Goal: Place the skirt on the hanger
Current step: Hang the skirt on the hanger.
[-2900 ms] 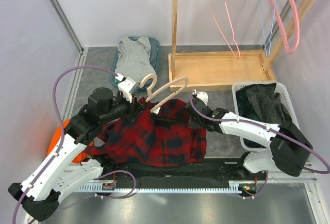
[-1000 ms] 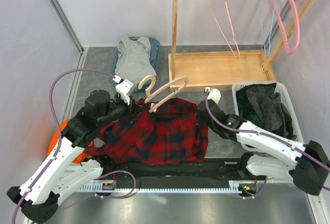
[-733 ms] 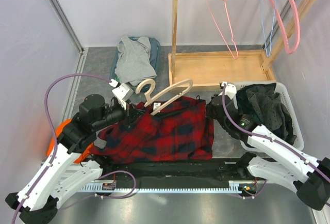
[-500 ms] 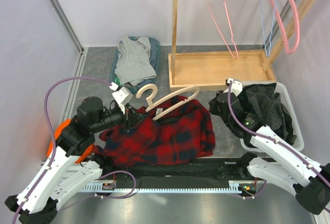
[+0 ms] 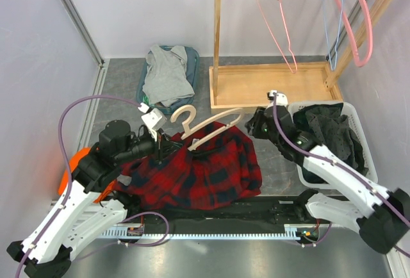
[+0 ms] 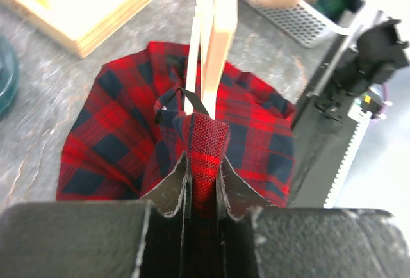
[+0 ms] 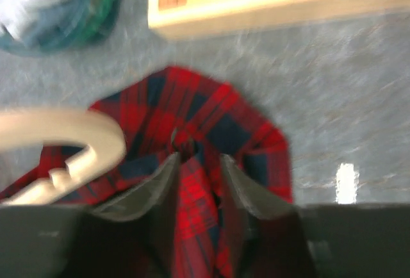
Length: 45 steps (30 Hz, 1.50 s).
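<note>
The red and navy plaid skirt (image 5: pixel 192 172) lies bunched on the floor between the arms. Its upper edge is lifted by my left gripper (image 5: pixel 161 145). In the left wrist view that gripper (image 6: pixel 204 161) is shut on a fold of the skirt (image 6: pixel 205 134). The pale wooden hanger (image 6: pixel 214 28) rises straight ahead out of the fabric. From above, the hanger (image 5: pixel 206 124) lies tilted over the skirt's top. My right gripper (image 5: pixel 254 126) hovers at the skirt's upper right corner. In its own view it (image 7: pixel 198 157) is open, with the skirt lying beyond the fingers (image 7: pixel 160 185).
A wooden rack base (image 5: pixel 275 84) stands behind, with pink wire hangers (image 5: pixel 277 15) above it. A white basket (image 5: pixel 301 172) of dark clothes sits at the right. A teal bin (image 5: pixel 190 57) holding a grey garment (image 5: pixel 165 76) is at the back left. An orange object (image 5: pixel 69 169) lies by the left arm.
The right gripper, shut on the skirt's right edge a second ago, has opened and swung back left toward the hanger. The skirt has slackened and bunched. The left gripper keeps its hold.
</note>
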Available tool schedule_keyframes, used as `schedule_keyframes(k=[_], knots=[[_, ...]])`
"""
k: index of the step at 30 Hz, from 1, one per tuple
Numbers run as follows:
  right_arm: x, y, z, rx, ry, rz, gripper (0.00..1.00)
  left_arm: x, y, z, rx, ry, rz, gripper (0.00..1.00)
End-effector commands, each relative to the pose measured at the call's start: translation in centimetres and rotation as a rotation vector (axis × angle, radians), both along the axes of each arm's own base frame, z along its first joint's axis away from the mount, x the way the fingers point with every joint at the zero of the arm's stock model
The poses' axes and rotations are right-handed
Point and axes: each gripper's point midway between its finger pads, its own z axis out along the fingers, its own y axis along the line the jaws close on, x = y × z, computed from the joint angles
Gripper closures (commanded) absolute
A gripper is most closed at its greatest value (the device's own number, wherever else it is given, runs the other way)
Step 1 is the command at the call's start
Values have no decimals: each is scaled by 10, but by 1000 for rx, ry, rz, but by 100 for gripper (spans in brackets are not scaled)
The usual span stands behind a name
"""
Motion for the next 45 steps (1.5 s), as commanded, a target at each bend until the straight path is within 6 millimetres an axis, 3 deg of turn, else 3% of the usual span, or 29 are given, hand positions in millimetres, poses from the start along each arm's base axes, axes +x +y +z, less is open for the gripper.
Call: schedule_keyframes(k=[1,4,11,14,21,31,38,41,42,43,45], knots=[[6,31,-22,36,95,86,51,23,4,8,-25,-4,125,98],[16,45,-35,14,133,91,43,25,2,2,-20,20,129,98],[24,79,-64,-89,196,105,36,25,1,-2,-22,30,128,98],[23,82,-81,-143,227,92,36,24,2,-3,-19,29,129,98],[5,59,-113,-277,291,42,39,26,5,2,-20,10,146,98],[-28,22,-119,-338,318,4,59,28,6,3,-11,-6,150,98],[-29,23,-116,-326,325,4,74,27,7,4,-11,-9,149,98],[-33,20,-116,-326,332,3,84,26,8,4,-12,-11,147,98],[-36,15,-117,-332,336,-11,96,26,9,5,-11,-12,152,98],[-38,12,-117,-333,336,-17,100,25,9,5,-11,-14,151,98],[-42,3,-114,-335,329,-40,100,24,11,6,-7,-20,152,98]])
